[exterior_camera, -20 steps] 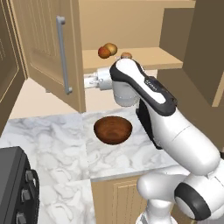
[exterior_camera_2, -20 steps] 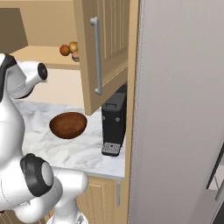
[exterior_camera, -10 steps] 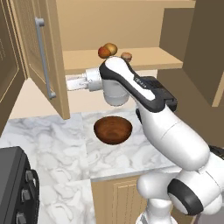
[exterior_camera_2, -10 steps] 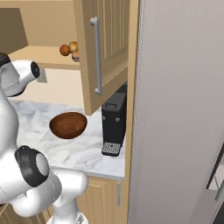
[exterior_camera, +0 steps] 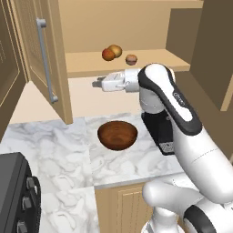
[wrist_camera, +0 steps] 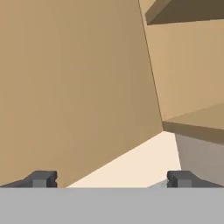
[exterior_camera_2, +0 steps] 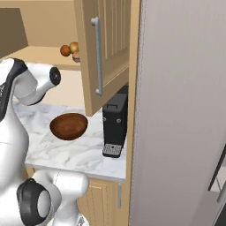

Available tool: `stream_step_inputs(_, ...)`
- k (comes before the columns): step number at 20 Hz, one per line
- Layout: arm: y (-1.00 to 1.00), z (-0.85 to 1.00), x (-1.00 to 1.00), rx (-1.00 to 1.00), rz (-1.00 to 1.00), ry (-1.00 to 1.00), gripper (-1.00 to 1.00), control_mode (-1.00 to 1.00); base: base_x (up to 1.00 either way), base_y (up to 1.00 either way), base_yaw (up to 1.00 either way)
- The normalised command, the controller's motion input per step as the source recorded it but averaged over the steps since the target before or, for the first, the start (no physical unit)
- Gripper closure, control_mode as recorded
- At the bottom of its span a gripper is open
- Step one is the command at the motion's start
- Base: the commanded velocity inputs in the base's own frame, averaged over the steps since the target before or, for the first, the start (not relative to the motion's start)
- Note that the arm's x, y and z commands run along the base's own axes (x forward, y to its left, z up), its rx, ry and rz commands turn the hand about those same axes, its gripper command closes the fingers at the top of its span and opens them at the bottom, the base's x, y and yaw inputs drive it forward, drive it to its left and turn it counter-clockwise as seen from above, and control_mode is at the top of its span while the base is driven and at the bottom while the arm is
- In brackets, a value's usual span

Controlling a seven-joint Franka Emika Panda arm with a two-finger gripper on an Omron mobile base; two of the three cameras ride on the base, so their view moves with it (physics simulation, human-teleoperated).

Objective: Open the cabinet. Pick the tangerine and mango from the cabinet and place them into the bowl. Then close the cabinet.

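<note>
The cabinet stands open, its left door [exterior_camera: 34,54] swung far out and its right door [exterior_camera_2: 110,48] swung out as well. On its shelf lie the orange tangerine [exterior_camera: 108,55] and, behind it, the yellowish mango [exterior_camera: 116,49]; both also appear as tangerine [exterior_camera_2: 65,50] and mango [exterior_camera_2: 74,46]. My gripper [exterior_camera: 95,84] points left just below the shelf, open and empty, apart from the left door. In the hand view my gripper [wrist_camera: 111,179] faces that door's inner face [wrist_camera: 74,87]. The dark wooden bowl [exterior_camera: 117,135] sits empty on the counter below the arm.
A small pinkish-brown round item [exterior_camera: 131,59] lies on the shelf right of the fruit. A black coffee machine [exterior_camera_2: 115,123] stands right of the bowl [exterior_camera_2: 68,126]. A dark appliance [exterior_camera: 16,195] sits at the counter's front left. A tall grey panel [exterior_camera_2: 181,110] walls the right side.
The left door has swung wider open. My gripper went left with it, then drew back to the right, away from the door, staying open.
</note>
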Motion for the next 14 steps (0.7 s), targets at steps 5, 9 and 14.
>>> stream_step_inputs(5, -0.6, 0.02, -0.28, 0.0, -0.41, -0.14, -1.0, -1.0, 0.0, 0.0, 0.0)
stream_step_inputs(9, -0.53, 0.05, -0.13, -0.01, -0.46, -0.06, -1.0, -1.0, 0.0, 0.0, 0.0)
stream_step_inputs(14, -0.45, 0.08, 0.0, -0.04, -0.52, 0.01, -1.0, -1.0, 0.0, 0.0, 0.0)
